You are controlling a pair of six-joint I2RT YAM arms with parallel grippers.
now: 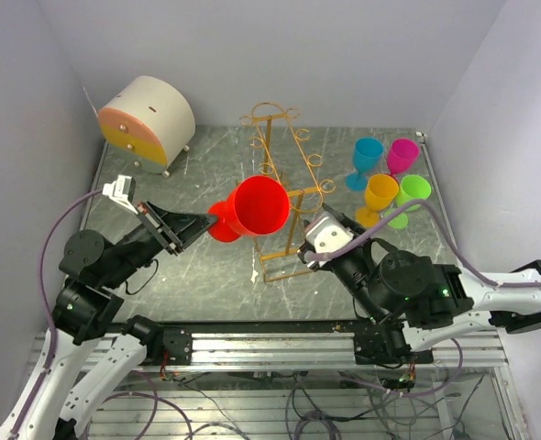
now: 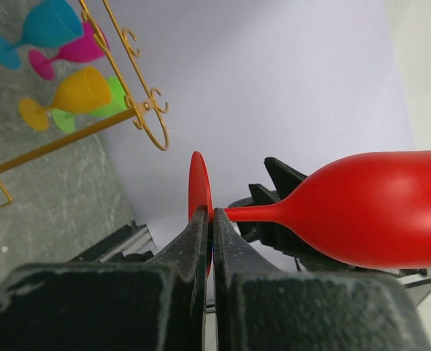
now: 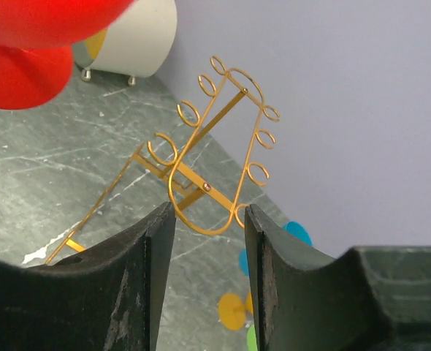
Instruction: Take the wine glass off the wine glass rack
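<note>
Currently the left gripper [image 2: 210, 213] is closed tight on the foot disc [image 2: 198, 183] of the red wine glass [image 1: 257, 206], with the jaws pinching the disc edge-on. I see almost no gap between them.

Glass position: held in the air at centre frame in the top view, lying on its side. Its long axis runs from the foot at the pincer, lower left, out to the bowl, whose open mouth faces up toward the camera.

The wine glass rack [image 3: 207, 187] stands just behind and to the right of the bowl. In the left wrist view its nearest hook sits upper left of the foot, apart from it. I judge the foot free of the hooks.

The right gripper [image 3: 209, 210] has its fingers parted, and the end loop of one rack arm shows in the gap between them in its wrist view. I cannot tell whether the wire is level with the tips or beyond them, or whether the pads touch it or merely frame it.

Next move, as I read it: draw the glass toward lower left along its own axis, away from the rack. The bowl rim overlaps the lower rack arm in the top view, so it could snag.
</note>
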